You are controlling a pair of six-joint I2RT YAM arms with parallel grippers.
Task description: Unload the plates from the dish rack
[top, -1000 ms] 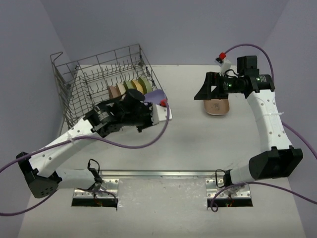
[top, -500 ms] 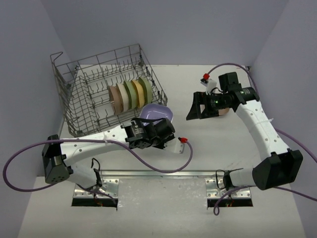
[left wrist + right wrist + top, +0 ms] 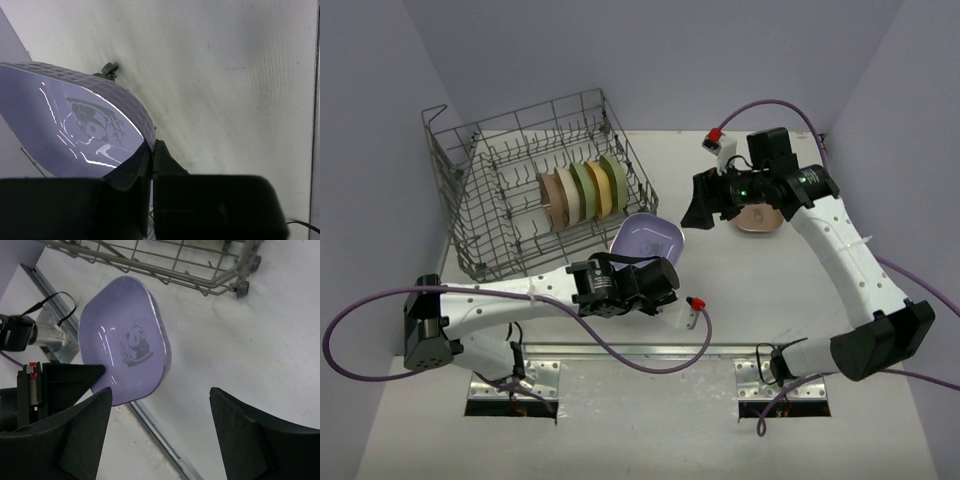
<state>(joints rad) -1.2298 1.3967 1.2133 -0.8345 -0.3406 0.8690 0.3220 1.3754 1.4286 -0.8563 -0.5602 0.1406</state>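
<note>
left gripper (image 3: 151, 150) pinches the lavender rounded-square plastic plate (image 3: 650, 238) by its rim; centre your open, empty right gripper (image 3: 160, 392) over the free edge.

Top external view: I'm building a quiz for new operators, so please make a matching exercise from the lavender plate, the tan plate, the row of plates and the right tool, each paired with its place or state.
Things
1. lavender plate
2. tan plate
3. row of pastel plates
4. right tool

Places or states
A. standing on edge in the dish rack
B. open, holding nothing
C. pinched at its rim by the left tool
D. lying on the table, partly hidden by the right arm

Pairs: 1-C, 2-D, 3-A, 4-B
</note>
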